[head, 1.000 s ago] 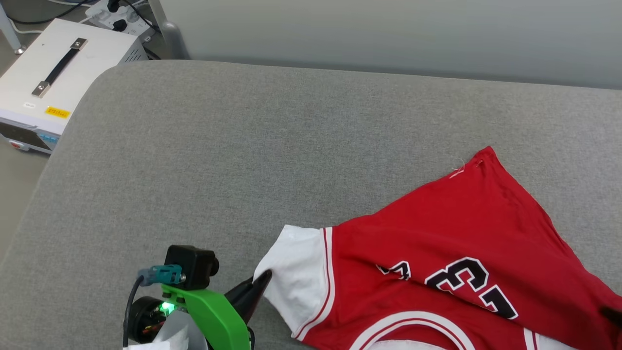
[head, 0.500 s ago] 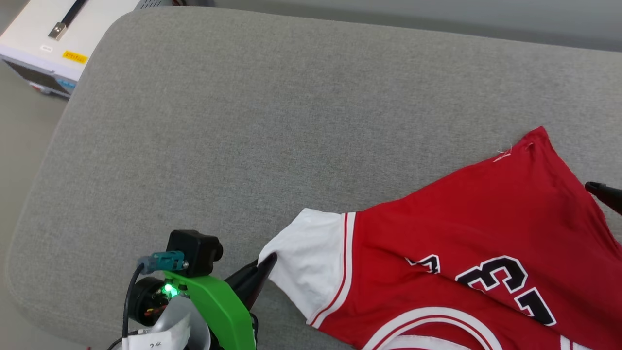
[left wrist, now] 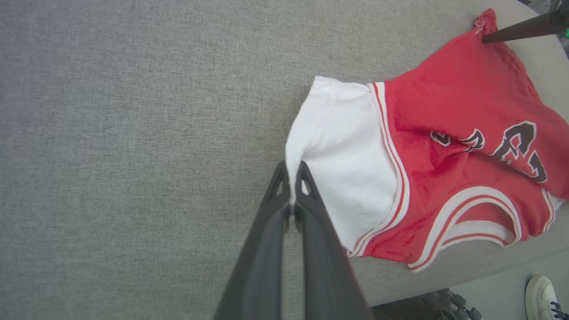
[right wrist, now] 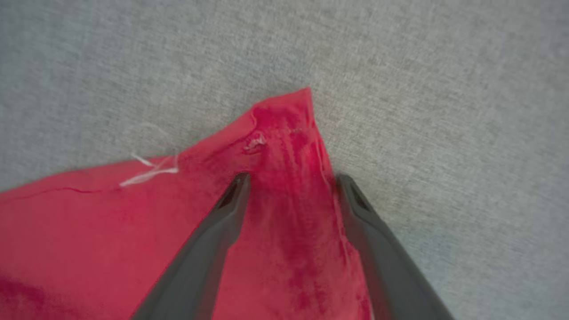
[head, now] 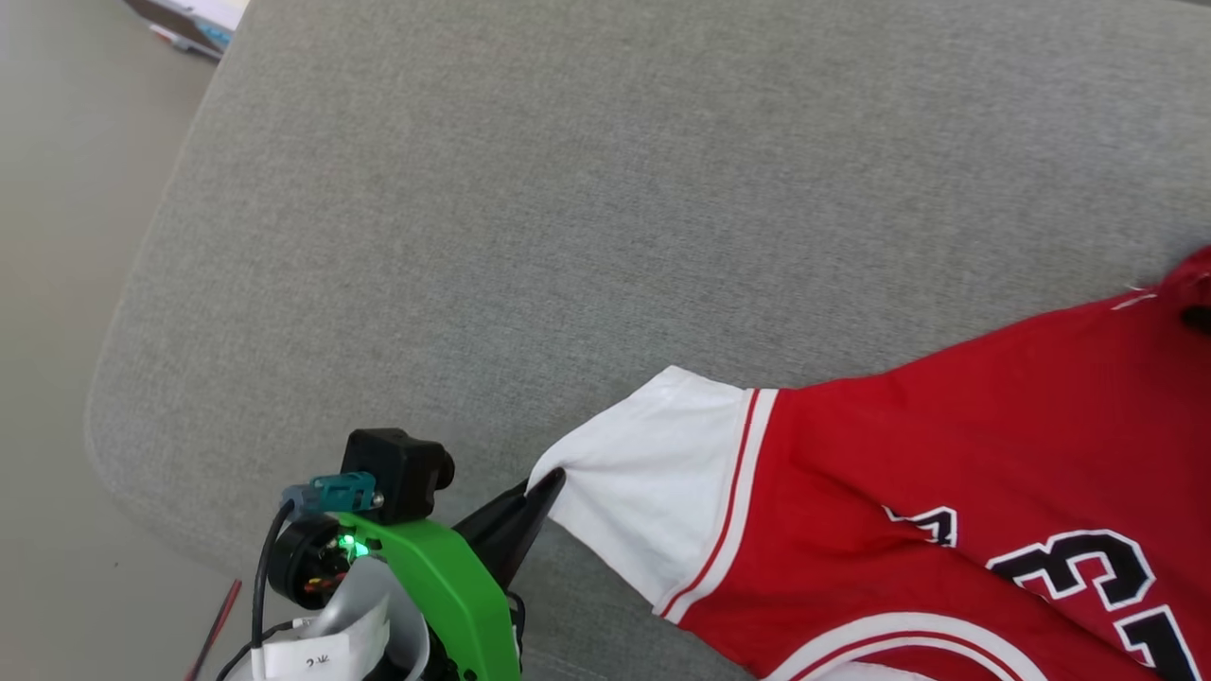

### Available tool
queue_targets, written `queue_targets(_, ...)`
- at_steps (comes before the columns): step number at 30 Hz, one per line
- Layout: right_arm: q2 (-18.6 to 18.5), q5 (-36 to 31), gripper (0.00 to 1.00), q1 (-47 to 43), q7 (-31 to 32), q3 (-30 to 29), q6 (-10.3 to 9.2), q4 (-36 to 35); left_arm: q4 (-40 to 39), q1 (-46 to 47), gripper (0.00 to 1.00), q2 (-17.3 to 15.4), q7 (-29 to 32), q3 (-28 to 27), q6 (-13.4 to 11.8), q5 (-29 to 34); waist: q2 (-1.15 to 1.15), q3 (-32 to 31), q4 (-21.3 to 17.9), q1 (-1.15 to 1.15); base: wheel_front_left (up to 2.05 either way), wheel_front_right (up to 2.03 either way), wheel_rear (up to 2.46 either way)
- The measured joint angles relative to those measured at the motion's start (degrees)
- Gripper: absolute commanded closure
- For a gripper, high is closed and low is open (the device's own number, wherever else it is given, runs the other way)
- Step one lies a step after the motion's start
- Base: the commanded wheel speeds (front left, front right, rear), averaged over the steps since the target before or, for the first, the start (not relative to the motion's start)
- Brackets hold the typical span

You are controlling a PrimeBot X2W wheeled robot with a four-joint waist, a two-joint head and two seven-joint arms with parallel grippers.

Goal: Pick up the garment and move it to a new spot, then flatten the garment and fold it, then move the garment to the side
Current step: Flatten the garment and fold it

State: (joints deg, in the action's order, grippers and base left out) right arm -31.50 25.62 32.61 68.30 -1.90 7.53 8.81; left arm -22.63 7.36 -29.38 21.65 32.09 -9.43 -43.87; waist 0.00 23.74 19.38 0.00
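- Your left gripper (left wrist: 291, 172) has its two dark fingers pressed together on the edge of the white short sleeve (left wrist: 346, 178), pinching the cloth at their tips.
- That sleeve belongs to the red jersey T-shirt with striped trim and black white-edged lettering (head: 946, 445). It lies face up on the grey fabric-covered cushion (head: 568, 189).
- The shirt sits along the cushion's near edge, well away from its rounded left corner. The sleeve reaches out toward that corner, and the neckline is just beside the near edge.
- Your right gripper (right wrist: 293, 183) is spread over the shirt's far red hem corner (right wrist: 284, 115). One finger rests on the cloth, and the other is at the cloth's border, beside bare cushion.
- The red fabric between those fingers is bunched into a low ridge, and a loose white thread (right wrist: 151, 171) lies nearby.
- A white shoe (left wrist: 542, 293) stands on the floor past the near edge.
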Motion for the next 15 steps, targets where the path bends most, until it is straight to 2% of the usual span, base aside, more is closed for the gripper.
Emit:
queue_targets(10, -4.7, 1.5, 0.00, 1.2, -0.2, 4.9, 0.00, 2.8, 1.4, 0.4, 1.00, 0.7, -0.9, 0.5, 0.5, 0.0, 0.00, 2.2, 2.9, 0.00, 0.00, 0.00, 0.00)
queue_targets(11, -5.0, 1.7, 1.00, 1.1, -0.2, 5.4, -0.01, 2.8, 1.5, 0.4, 1.00, 0.7, -1.0, 0.6, 0.5, 0.0, 0.00, 2.2, 2.9, 0.00, 0.00, 0.00, 0.00)
queue_targets(15, -4.8, 2.7, 1.00, 0.5, -2.1, 6.1, 0.00, 3.7, 1.8, 0.5, 1.00, 0.8, -1.0, 0.4, 0.5, 0.0, 0.00, 1.4, 2.7, 0.00, 0.00, 0.00, 0.00)
